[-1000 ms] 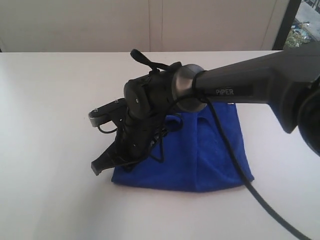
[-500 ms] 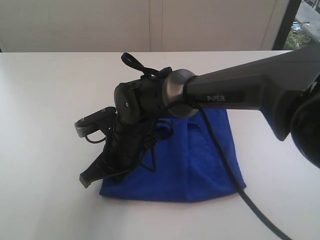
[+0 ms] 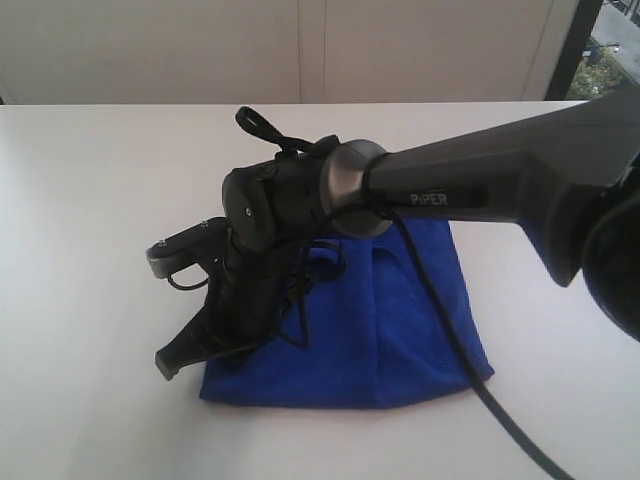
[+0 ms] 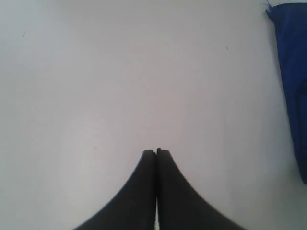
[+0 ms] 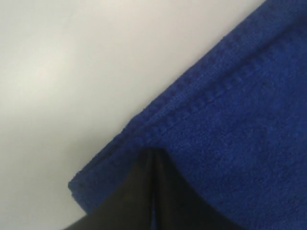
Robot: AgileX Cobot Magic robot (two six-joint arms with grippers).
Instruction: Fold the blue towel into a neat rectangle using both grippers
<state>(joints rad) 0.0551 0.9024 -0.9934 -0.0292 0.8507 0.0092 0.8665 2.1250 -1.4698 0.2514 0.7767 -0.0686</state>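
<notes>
The blue towel (image 3: 400,320) lies folded on the white table (image 3: 90,200), a rough trapezoid with a vertical crease down its middle. My right arm reaches across it from the right. My right gripper (image 3: 172,358) points down at the towel's near left corner. In the right wrist view the right gripper (image 5: 152,151) is shut, its tips pressed into the towel (image 5: 240,120) just inside the stitched hem. My left gripper (image 4: 157,151) is shut and holds nothing, over bare table, with a towel edge (image 4: 292,86) off to one side. The exterior view does not show the left gripper.
A loose black cable (image 3: 450,340) from the right arm trails over the towel toward the front right. A pale wall (image 3: 300,50) runs behind the table's far edge, with a dark window frame (image 3: 572,40) at the back right.
The right gripper has moved left and slightly toward the front, and the towel has slid left along with it. The shift over the last half second is small.
</notes>
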